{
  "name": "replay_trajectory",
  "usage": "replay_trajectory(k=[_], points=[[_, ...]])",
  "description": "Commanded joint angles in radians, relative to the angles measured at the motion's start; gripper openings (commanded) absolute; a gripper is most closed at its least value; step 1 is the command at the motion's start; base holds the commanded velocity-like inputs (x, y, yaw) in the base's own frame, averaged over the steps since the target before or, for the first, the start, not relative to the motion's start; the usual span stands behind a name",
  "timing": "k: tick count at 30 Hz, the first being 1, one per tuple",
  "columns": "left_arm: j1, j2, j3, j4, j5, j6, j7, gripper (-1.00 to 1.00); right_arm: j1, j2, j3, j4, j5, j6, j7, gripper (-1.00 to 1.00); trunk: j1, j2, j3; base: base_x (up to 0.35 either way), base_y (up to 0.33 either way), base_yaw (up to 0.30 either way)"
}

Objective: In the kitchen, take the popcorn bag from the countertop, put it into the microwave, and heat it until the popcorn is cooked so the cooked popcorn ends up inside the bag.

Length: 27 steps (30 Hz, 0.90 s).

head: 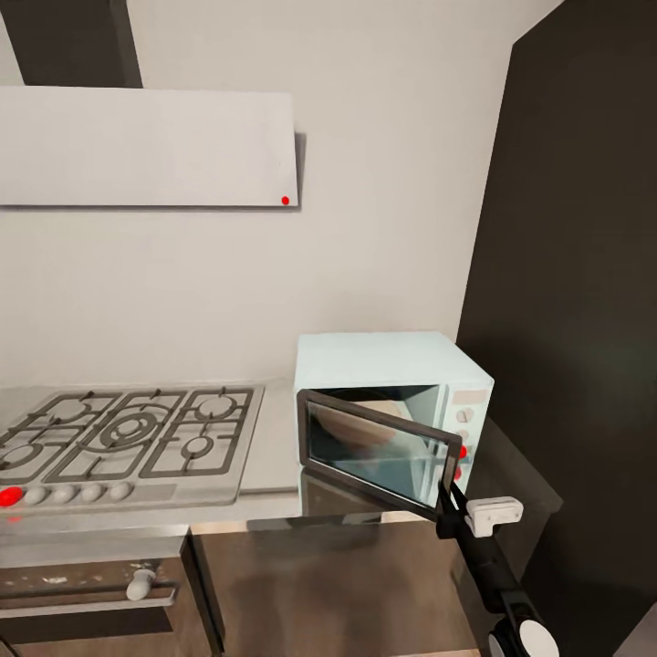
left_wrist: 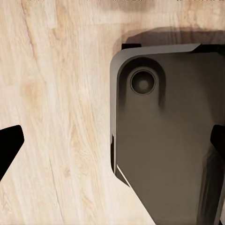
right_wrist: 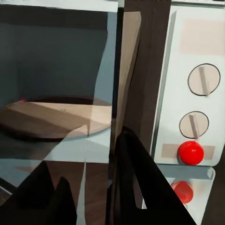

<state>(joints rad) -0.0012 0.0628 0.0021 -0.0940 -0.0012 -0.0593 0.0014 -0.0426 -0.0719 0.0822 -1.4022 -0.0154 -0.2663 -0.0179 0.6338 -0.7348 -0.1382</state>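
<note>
Pale-blue microwave (head: 392,383) (no legible label) | door (head: 379,452) ajar | right gripper (head: 447,506) pinching door edge | left gripper (left_wrist: 112,154) wide

A steel gas hob (head: 128,443) with black grates is set into the surface at the left, a row of round knobs (head: 78,494) along its front edge, one of them red (head: 10,496). Above it, a slanted white hood (head: 146,146) with a small red dot is mounted on the white wall (head: 383,182). A dark oven (head: 87,593) is seen beneath the hob, and pale wooden flooring (left_wrist: 56,112) below.
</note>
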Motion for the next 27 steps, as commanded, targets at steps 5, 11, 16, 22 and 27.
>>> replay_trajectory(k=[5, 11, 16, 22, 27], points=[[0.0, 0.0, 0.0, -0.001, 0.0, -0.002, 0.0, 1.0, 0.001, -0.002, -0.071, 0.002, 0.002, 0.002, -0.019, -1.0, 0.0, -0.001, -0.002, 0.0, 0.0, 0.0], [0.0, 0.0, 0.0, -0.001, 0.0, -0.002, 0.0, 1.0, 0.001, -0.002, -0.067, 0.002, 0.002, 0.001, -0.019, 1.0, 0.0, -0.001, -0.002, 0.0, 0.0, 0.0], [0.0, 0.0, 0.0, -0.001, 0.0, -0.002, 0.0, 1.0, 0.001, -0.002, -0.068, 0.002, 0.002, 0.001, -0.019, 1.0, 0.0, -0.001, -0.002, 0.0, 0.0, 0.0], [0.0, 0.0, 0.0, -0.001, 0.0, -0.002, 0.0, 1.0, 0.001, -0.002, -0.068, 0.002, 0.002, 0.001, -0.019, 1.0, 0.0, -0.001, -0.002, 0.0, 0.0, 0.0], [0.0, 0.0, -0.001, -0.001, 0.0, -0.002, 0.0, 1.0, 0.001, -0.002, -0.068, 0.002, 0.003, 0.001, -0.019, 1.0, 0.0, -0.001, -0.002, -0.104, -0.129, 0.0]])
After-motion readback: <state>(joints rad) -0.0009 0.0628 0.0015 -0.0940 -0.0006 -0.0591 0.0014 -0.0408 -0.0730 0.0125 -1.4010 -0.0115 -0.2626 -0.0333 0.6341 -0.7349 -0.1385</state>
